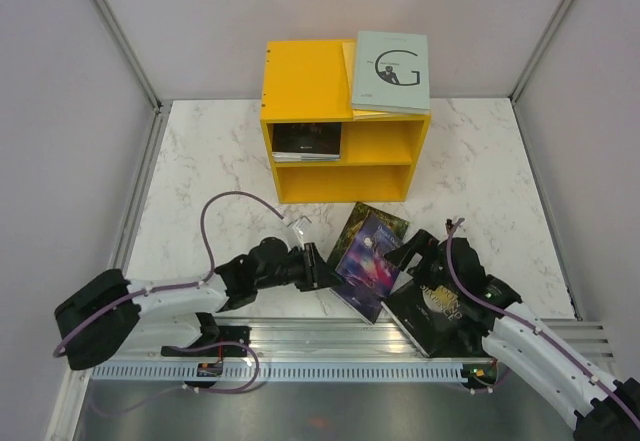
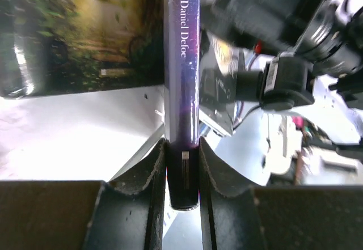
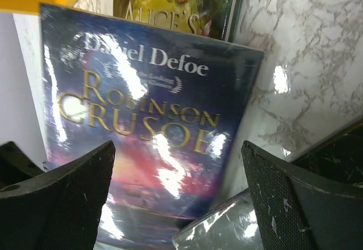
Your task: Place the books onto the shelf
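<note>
Pinching the near end of a spine, the left gripper (image 2: 181,148) has its two fingers (image 2: 153,176) pressed onto the galaxy-cover book (image 2: 181,63), the one lettered Daniel Defoe. In the overhead view the book reaches from that grip toward 1 to 2 o'clock. It is propped up at a tilt, with its cover turned to the right gripper (image 3: 177,148). That gripper's jaws stand spread wide, with nothing between them, just short of the cover. Beneath it, the forest-cover book (image 1: 378,219) lies flat on the table (image 1: 200,161). The shelf (image 1: 300,81) stands at about 12 o'clock from the left gripper, well apart, its openings facing the arms. A dark book (image 1: 308,141) sits in the upper compartment and the grey book (image 1: 392,71) lies on top. The left arm is the one placed to carry this book, I'd say, and the book must swing round toward 12.
</note>
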You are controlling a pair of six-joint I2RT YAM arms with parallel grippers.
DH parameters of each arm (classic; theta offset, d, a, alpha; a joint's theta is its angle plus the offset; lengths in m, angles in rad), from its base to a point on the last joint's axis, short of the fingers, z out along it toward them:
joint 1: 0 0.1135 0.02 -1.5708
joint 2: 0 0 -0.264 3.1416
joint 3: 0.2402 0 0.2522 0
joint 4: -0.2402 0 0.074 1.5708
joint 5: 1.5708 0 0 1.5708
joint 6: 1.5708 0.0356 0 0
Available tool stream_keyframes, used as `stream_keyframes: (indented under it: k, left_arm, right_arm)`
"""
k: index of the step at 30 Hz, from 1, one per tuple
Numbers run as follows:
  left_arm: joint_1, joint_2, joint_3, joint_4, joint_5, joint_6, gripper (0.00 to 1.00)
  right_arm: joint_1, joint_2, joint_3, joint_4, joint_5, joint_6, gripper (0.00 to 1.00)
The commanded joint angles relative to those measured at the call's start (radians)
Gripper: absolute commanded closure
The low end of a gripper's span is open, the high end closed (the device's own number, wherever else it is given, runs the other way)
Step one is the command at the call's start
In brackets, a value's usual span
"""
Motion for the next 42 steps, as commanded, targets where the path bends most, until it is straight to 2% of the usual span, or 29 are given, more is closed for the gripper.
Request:
stream_keyframes:
  k: [1, 2, 5, 8, 11, 20, 22, 25, 26, 28, 29, 32, 37, 42]
  left_arm:
    - [0.035, -0.188, 0.018, -0.221, -0.107, 0.096, 0.98]
    - [0.057, -0.274, 0.018, -0.255, -0.115, 0.105, 0.98]
    - [0.083, -0.400, 0.021, -0.392, -0.155, 0.130, 0.98]
    - [0.130, -0.460, 0.003, -0.441, -0.152, 0.130, 0.98]
    - [0.134, -0.464, -0.025, -0.414, -0.121, 0.114, 0.98]
    - [0.131, -0.313, -0.104, -0.262, 0.058, 0.079, 0.97]
    - [0.128, -0.292, -0.124, -0.233, 0.100, 0.082, 0.93]
    - [0.120, -0.284, -0.150, -0.197, 0.131, 0.090, 0.80]
    - [0.120, -0.281, -0.157, -0.187, 0.137, 0.093, 0.72]
    - [0.120, -0.273, -0.166, -0.162, 0.148, 0.101, 0.65]
    - [0.120, -0.263, -0.167, -0.153, 0.155, 0.102, 0.55]
    - [0.118, -0.214, -0.169, -0.104, 0.160, 0.105, 0.44]
    - [0.112, -0.077, -0.172, 0.036, 0.174, 0.079, 0.40]
    - [0.094, 0.119, -0.176, 0.281, 0.184, 0.029, 0.44]
  right_arm:
    - [0.006, 0.009, 0.036, -0.051, -0.077, -0.034, 0.04]
    - [0.009, 0.003, 0.037, -0.043, -0.086, -0.031, 0.04]
    - [0.011, -0.031, 0.037, -0.026, -0.112, -0.017, 0.03]
    - [0.011, -0.045, 0.030, -0.020, -0.127, -0.008, 0.02]
    - [0.014, -0.031, 0.002, 0.017, -0.149, 0.010, 0.02]
    - [0.035, 0.064, -0.061, 0.166, -0.158, 0.050, 0.02]
    - [0.040, 0.099, -0.070, 0.196, -0.154, 0.050, 0.02]
    - [0.043, 0.147, -0.084, 0.247, -0.152, 0.056, 0.02]
    - [0.045, 0.159, -0.087, 0.258, -0.152, 0.059, 0.02]
    - [0.048, 0.190, -0.090, 0.281, -0.149, 0.063, 0.02]
    - [0.049, 0.199, -0.092, 0.281, -0.146, 0.063, 0.02]
    - [0.054, 0.219, -0.095, 0.305, -0.140, 0.064, 0.02]
    - [0.055, 0.222, -0.099, 0.309, -0.131, 0.066, 0.02]
    - [0.057, 0.225, -0.112, 0.312, -0.125, 0.069, 0.03]
